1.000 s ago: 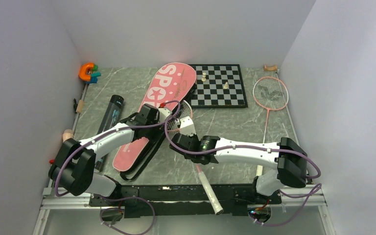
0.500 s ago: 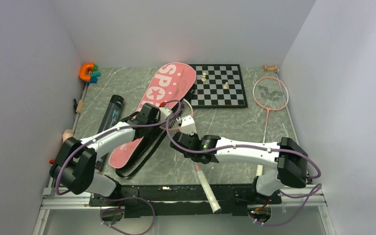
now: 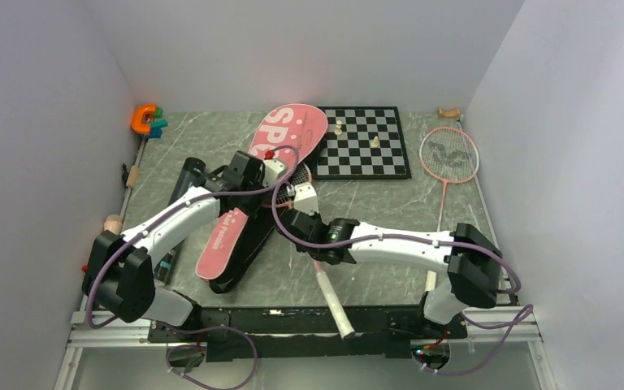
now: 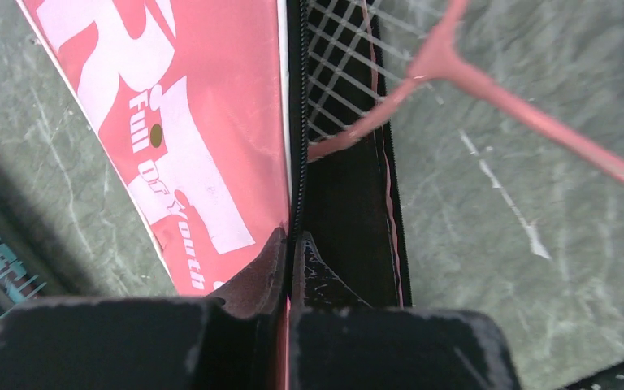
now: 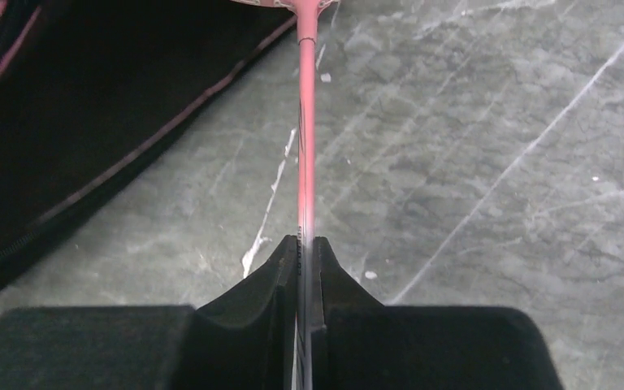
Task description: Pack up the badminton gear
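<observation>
The long pink "SPORT" bag (image 3: 272, 150) lies slanted across the table with its black inside (image 5: 89, 106) showing. My left gripper (image 3: 276, 185) (image 4: 294, 244) is shut on the bag's zipper edge beside the pink flap (image 4: 187, 122). My right gripper (image 3: 296, 213) (image 5: 305, 244) is shut on the pink shaft (image 5: 306, 122) of one racket. That racket's strung head (image 4: 341, 73) sits at the bag's opening, and its white handle (image 3: 331, 302) points at the near edge. A second racket (image 3: 448, 154) lies flat at the right. The black tube (image 3: 183, 188) lies left of the bag.
A black-and-white chessboard (image 3: 361, 142) with two pale pieces sits at the back, touching the bag's top end. An orange C-shaped toy (image 3: 145, 119) is in the back left corner. Walls close in on the left, back and right.
My left gripper has shut on the bag's zipper edge and lifted it a little, swinging the bag's lower end. The right arm has carried the racket left and further toward the bag.
</observation>
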Controlling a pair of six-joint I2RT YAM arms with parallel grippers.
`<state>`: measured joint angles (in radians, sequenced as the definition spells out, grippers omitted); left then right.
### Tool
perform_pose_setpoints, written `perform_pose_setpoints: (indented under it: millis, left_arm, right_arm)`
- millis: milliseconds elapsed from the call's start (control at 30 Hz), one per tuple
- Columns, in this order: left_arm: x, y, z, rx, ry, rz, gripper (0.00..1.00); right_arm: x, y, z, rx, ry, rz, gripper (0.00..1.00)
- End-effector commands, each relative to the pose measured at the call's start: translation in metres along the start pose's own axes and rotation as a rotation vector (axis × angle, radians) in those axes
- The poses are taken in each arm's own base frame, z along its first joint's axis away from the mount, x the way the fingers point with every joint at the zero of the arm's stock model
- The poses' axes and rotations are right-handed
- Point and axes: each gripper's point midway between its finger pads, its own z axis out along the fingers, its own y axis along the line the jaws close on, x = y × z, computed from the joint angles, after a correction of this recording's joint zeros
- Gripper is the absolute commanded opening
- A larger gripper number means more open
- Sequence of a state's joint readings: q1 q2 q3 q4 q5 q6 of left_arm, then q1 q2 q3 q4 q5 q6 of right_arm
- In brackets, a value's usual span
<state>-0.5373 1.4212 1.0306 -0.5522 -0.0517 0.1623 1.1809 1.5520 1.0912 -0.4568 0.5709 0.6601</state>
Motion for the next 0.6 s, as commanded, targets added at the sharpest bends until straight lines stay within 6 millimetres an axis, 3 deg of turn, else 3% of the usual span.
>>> perform_pose_setpoints:
  millis: [0, 267, 400, 567]
  left_arm:
    - [-0.045, -0.025, -0.038, 0.194, -0.154, -0.037, 0.0]
    - [-0.056, -0.041, -0.062, 0.345, -0.159, -0.095, 0.0]
    - [-0.057, -0.054, -0.067, 0.439, -0.151, -0.092, 0.0]
    - [-0.06, -0.057, -0.07, 0.491, -0.152, -0.115, 0.0]
  right_arm:
    - [-0.042, 0.014, 0.011, -0.036, -0.081, 0.049, 0.0]
    - [-0.066, -0.008, 0.049, 0.033, -0.1, 0.126, 0.0]
    - [-0.083, -0.011, 0.064, 0.052, -0.125, 0.15, 0.0]
    - [-0.102, -0.017, 0.08, 0.056, -0.155, 0.215, 0.0]
